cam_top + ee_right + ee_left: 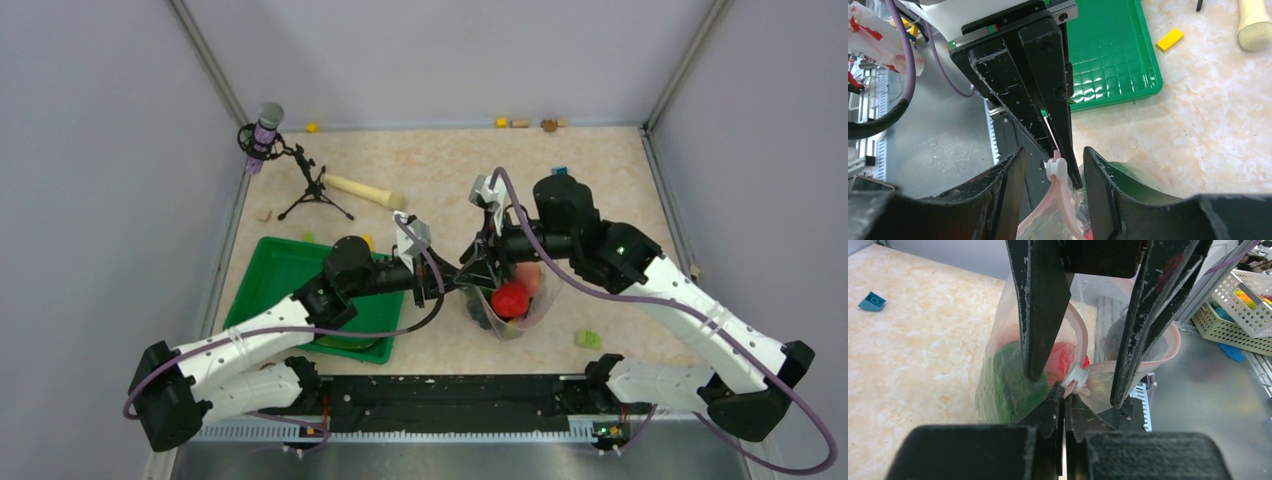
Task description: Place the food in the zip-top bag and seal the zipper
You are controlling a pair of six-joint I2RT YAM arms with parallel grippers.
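Bag bulges red-green (mouth agape); left gripper pinches its zipper, right gripper spread apart.

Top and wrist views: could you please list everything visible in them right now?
Bag: one, clear, centre of the table, between the grippers.
Zipper: one, pale pink, along the bag's mouth; white slider on it.
Food: several pieces, red and green visible, inside the bag.
Tray: one, green, left of the bag.
Beige microphone: one, behind the tray.
Purple microphone: one, on a black tripod, far left.
Blocks: several, yellow, blue, green, scattered.
Left gripper: black, shut on the zipper.
Right gripper: black, open around the slider.
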